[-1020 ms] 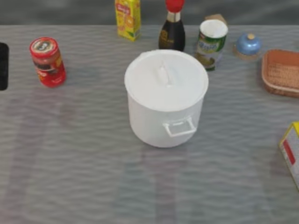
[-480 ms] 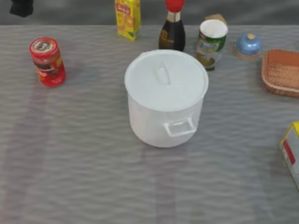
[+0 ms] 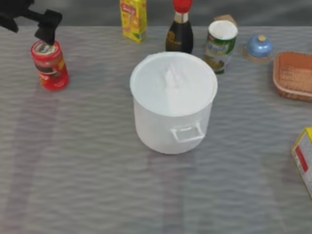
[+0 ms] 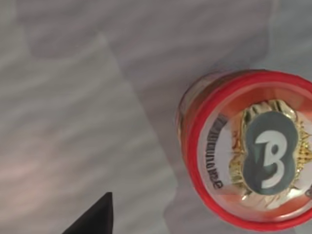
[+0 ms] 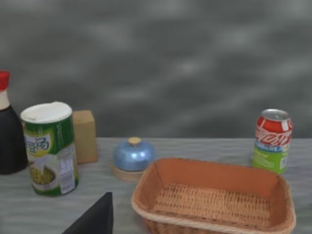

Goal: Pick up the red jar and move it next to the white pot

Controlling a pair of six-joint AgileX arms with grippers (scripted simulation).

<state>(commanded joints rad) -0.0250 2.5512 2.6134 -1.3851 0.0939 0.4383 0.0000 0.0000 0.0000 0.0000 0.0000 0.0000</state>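
- The small red cylindrical jar (image 3: 49,66) with a red lid and dark label band stands upright near the table's far-left corner, well apart from the large white lidded pot (image 3: 173,105) at the table's middle.
- The left arm's black gripper (image 3: 33,20) hangs at the top-left edge of the top view, one dark finger (image 3: 47,27) reaching down to just over the jar's lid; whether its fingers are spread or pressed together cannot be told.
- The left wrist view looks straight down on the jar's lid (image 4: 253,151), with its pale round mark, and one dark fingertip (image 4: 95,217) shows apart from it.
- The right arm is out of the top view; its wrist view faces a woven basket (image 5: 214,197), a blue bell (image 5: 132,156) and a green-labelled can (image 5: 48,146).
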